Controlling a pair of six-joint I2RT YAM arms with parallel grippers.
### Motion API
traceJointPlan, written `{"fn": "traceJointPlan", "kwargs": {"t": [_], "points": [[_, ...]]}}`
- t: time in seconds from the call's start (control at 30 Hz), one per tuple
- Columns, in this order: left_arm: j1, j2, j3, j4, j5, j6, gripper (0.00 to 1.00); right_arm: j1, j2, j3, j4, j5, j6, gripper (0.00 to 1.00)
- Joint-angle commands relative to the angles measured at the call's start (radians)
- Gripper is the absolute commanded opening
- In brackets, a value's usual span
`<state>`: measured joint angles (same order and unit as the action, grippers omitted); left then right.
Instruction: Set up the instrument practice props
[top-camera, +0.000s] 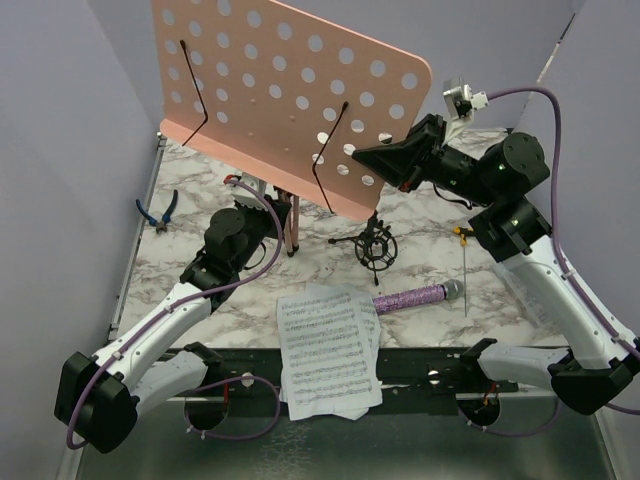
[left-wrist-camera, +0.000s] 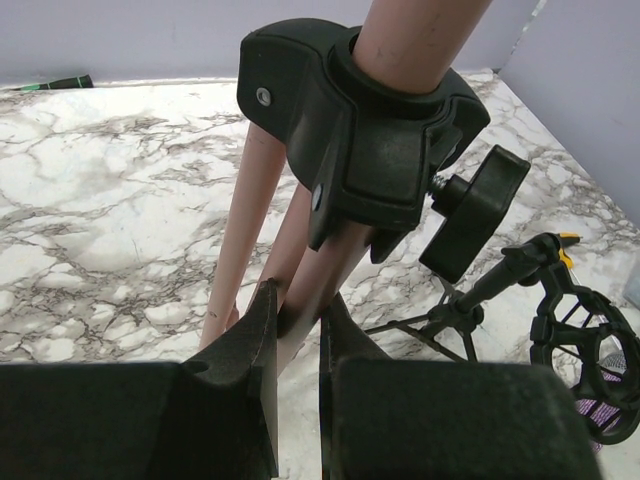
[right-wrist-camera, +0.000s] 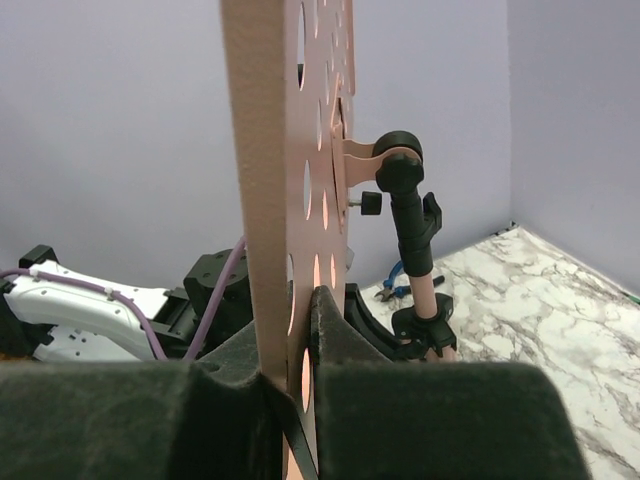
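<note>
**From above:** your left hand (top-camera: 278, 215) is clenched high on a leg of the pink music stand (top-camera: 290, 90), which stands upright at the back of the marble desk (top-camera: 190, 265). Your right hand (top-camera: 365, 158) pinches the right edge of its perforated plate. The shock mount (top-camera: 377, 248) stands just right of the stand's legs. The purple microphone (top-camera: 415, 297) lies in front of the mount, and the sheet music (top-camera: 328, 350) overhangs the desk's near edge. Pliers (top-camera: 158, 210) lie far left and a screwdriver (top-camera: 466, 265) to the right, both apart from the props.

**Left wrist:** your fingers (left-wrist-camera: 255, 340) stand nearly together around one pink leg, below the black collar (left-wrist-camera: 370, 150). The shock mount sits at the right edge.

**Right wrist:** the plate's edge rises between your fingers (right-wrist-camera: 335, 320), which are closed on it. The stand's post (right-wrist-camera: 420, 270) is behind.
</note>
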<state>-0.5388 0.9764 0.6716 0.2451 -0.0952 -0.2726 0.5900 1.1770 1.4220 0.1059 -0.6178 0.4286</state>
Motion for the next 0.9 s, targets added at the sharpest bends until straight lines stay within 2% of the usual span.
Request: {"fn": "traceJointPlan", "kwargs": {"t": [0.0,0.1,0.23,0.5,0.6,0.73,0.87], "points": [[0.007,-0.043,0.041,0.176,0.018,-0.114,0.0,0.027,-0.033,0.025,-0.029,-0.044,0.08,0.13],[0.007,-0.046,0.035,0.167,0.027,-0.114,0.0,0.027,-0.037,0.022,-0.024,-0.048,0.082,0.23],[0.007,-0.046,0.029,0.155,0.03,-0.109,0.0,0.029,-0.042,0.019,-0.02,-0.048,0.081,0.3],[0.005,-0.021,0.062,0.1,0.063,-0.068,0.0,0.028,-0.037,0.017,-0.045,-0.019,0.058,0.34],[-0.002,0.002,0.094,0.041,0.054,-0.039,0.0,0.029,-0.031,0.012,-0.058,-0.004,0.041,0.38],[-0.019,0.033,0.132,-0.023,0.043,-0.006,0.0,0.03,-0.028,0.001,-0.07,0.04,0.03,0.52],[-0.035,0.042,0.144,-0.041,0.023,0.01,0.0,0.03,-0.028,-0.002,-0.099,0.106,0.013,0.58]]}}
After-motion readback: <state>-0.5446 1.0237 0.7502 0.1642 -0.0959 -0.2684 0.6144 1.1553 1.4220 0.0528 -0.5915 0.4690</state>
